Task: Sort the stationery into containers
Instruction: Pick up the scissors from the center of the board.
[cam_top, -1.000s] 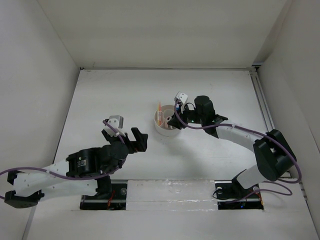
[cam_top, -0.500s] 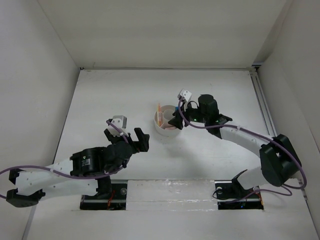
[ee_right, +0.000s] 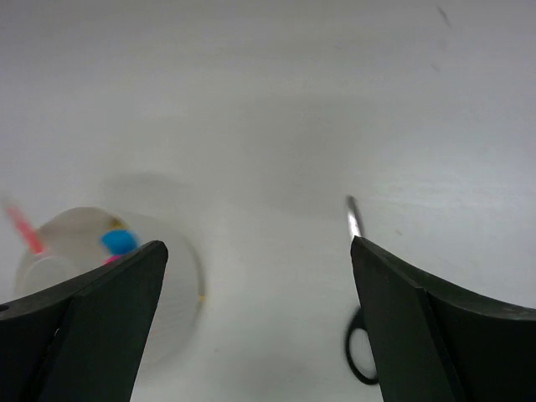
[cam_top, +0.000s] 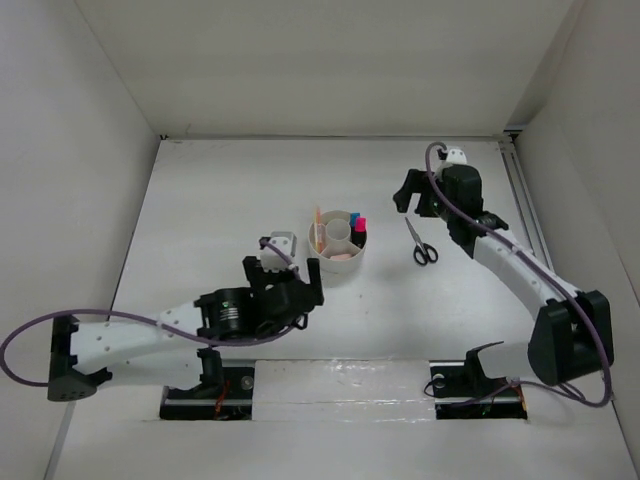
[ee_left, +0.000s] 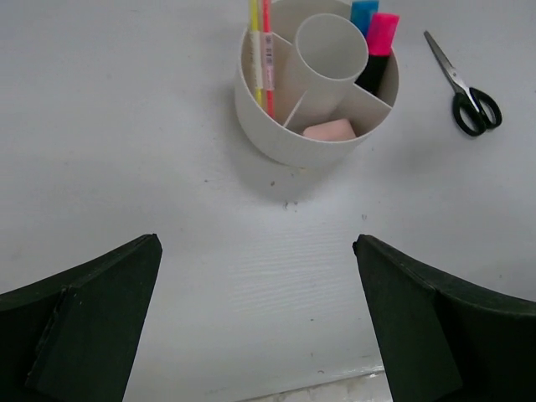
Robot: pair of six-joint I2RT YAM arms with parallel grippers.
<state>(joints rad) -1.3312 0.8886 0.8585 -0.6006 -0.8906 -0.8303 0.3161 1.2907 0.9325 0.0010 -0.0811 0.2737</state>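
The round white organizer [cam_top: 341, 266] stands mid-table. It holds thin pink and yellow pens [ee_left: 260, 52], a blue-capped marker [ee_left: 364, 12], a pink-capped marker [ee_left: 383, 33] and a pinkish-tan eraser [ee_left: 329, 130]; its centre cup looks empty. Black-handled scissors [cam_top: 421, 245] lie flat to its right, also seen in the left wrist view [ee_left: 466, 89] and blurred in the right wrist view [ee_right: 358, 356]. My left gripper [cam_top: 283, 272] is open just in front of the organizer [ee_left: 276, 138], with nothing between its fingers. My right gripper [cam_top: 412, 193] hangs open behind the scissors, empty.
White walls close in the table on the left, back and right. A metal rail [cam_top: 525, 205] runs along the right edge. Both arm bases sit at the near edge.
My right gripper has opened and drawn back from over the organizer toward the far right, uncovering the scissors and the markers. My left arm has swung right, closer to the organizer.
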